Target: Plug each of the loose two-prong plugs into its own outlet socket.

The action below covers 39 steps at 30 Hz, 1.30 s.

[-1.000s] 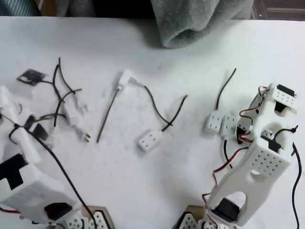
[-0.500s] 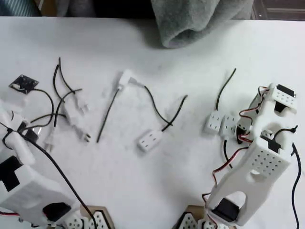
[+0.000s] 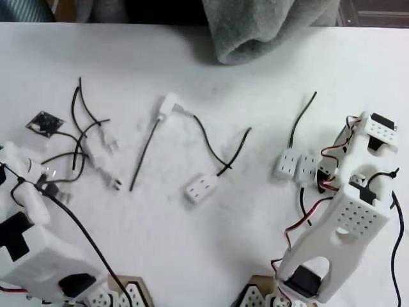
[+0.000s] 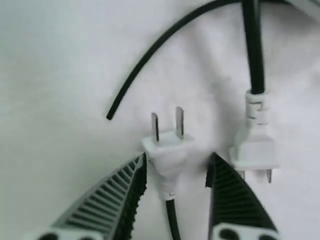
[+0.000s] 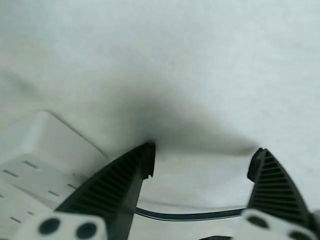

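Note:
My left gripper is open at the table's left, its fingers on either side of a white two-prong plug with a black cord; one finger touches the plug body. A second white plug lies just beside it. In the high view this gripper sits at the edge of a tangle of black cords. Another white plug lies mid-table. A white outlet socket rests at centre, and two more sockets stand side by side further right. My right gripper is open next to a socket block.
A grey cloth hangs over the far edge. The small black square at the left is the left arm's camera board, with its own cable. Loose plugs lie right of the tangle. A black cord runs under the right gripper.
The left arm has shifted rightward toward the cord tangle; its camera board moved left, then back right and nearer. The right arm has kept still.

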Available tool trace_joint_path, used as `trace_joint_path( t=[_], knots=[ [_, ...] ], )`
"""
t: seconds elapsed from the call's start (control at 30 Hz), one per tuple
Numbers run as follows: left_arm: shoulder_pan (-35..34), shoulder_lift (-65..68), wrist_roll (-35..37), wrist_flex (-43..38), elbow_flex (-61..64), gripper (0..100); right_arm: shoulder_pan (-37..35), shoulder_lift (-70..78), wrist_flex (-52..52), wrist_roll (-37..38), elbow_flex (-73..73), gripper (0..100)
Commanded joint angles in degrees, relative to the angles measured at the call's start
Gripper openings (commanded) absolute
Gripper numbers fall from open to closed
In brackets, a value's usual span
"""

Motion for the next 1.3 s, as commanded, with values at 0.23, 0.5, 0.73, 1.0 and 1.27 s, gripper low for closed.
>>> trace_joint_path(
  t=[0.23, 0.5, 0.73, 1.0, 1.27],
  knots=[
    [2.33, 0.22, 0.18, -2.29, 0.44, 15, -1.27, 0.66, -1.19, 0.26, 0.53, 31.6],
    [3.38, -0.31, 7.12, -1.85, 0.44, 7, -1.27, 0.66, -1.19, 0.26, 0.53, 31.6],
    [4.53, -0.40, 7.38, 0.44, 0.26, 5, -1.27, 0.66, -1.19, 0.35, 0.53, 31.6],
    [3.21, -0.40, 16.18, 0.88, -5.01, 21, -1.27, 0.66, -1.19, 0.44, 0.53, 31.6],
    [3.30, 0.13, 14.24, 4.22, -9.67, 24, -1.27, 0.66, -1.19, 0.44, 0.53, 31.6]
  ],
)
